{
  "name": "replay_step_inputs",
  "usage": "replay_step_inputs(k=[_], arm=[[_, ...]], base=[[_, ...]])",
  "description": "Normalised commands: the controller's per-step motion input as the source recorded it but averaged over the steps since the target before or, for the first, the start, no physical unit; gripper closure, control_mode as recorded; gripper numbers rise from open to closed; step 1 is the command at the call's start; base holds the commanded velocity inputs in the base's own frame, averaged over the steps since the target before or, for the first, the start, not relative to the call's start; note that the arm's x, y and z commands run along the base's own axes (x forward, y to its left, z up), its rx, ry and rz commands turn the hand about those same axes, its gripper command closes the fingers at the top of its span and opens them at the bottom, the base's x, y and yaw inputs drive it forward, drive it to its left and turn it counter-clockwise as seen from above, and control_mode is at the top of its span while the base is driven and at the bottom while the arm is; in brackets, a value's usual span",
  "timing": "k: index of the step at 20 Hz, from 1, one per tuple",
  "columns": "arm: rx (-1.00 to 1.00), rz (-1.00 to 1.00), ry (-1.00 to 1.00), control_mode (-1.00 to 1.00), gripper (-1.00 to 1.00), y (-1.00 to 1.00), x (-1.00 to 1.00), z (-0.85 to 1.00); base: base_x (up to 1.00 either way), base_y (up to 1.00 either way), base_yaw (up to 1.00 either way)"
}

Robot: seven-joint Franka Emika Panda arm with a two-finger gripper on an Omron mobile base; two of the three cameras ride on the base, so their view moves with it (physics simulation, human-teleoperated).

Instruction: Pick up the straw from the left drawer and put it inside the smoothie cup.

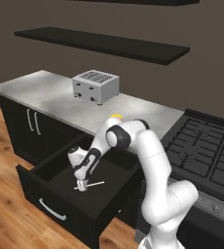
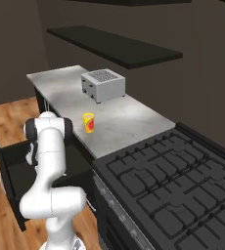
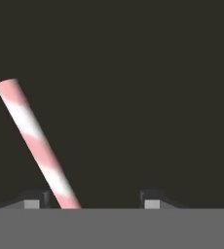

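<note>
The left drawer (image 1: 55,202) stands pulled out below the counter, and its dark side also shows in the right base view (image 2: 9,168). The pink-and-white straw (image 1: 93,184) lies flat on the drawer's floor. My gripper (image 1: 81,185) reaches down into the drawer right over the straw's near end, open. In the hand view the straw (image 3: 38,143) slants up from beside the left fingertip (image 3: 33,202), inside the gap of the gripper (image 3: 92,203), with nothing pinched. The yellow smoothie cup (image 2: 88,122) stands upright on the counter near its front edge; its top (image 1: 116,116) peeks over my arm.
A silver toaster (image 1: 95,86) sits at the back of the grey counter (image 1: 41,92). A black stove (image 1: 206,151) adjoins the counter on the right. Black cabinet doors (image 1: 33,121) are left of the drawer, and a dark shelf (image 1: 109,44) hangs above.
</note>
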Motion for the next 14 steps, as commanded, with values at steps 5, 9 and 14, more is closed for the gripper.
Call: replay_step_inputs(k=[5, 9, 14], arm=[[0.08, 0.00, -0.01, -1.00, 1.00, 0.01, -0.36, -0.06], [0.04, 0.00, -0.02, -1.00, 1.00, 0.05, -0.40, 0.00], [0.03, 0.00, -0.06, -1.00, 1.00, 0.10, -0.46, 0.56]], base=[[0.00, 0.00, 0.00], [0.00, 0.00, 0.00], [0.00, 0.00, 0.00]])
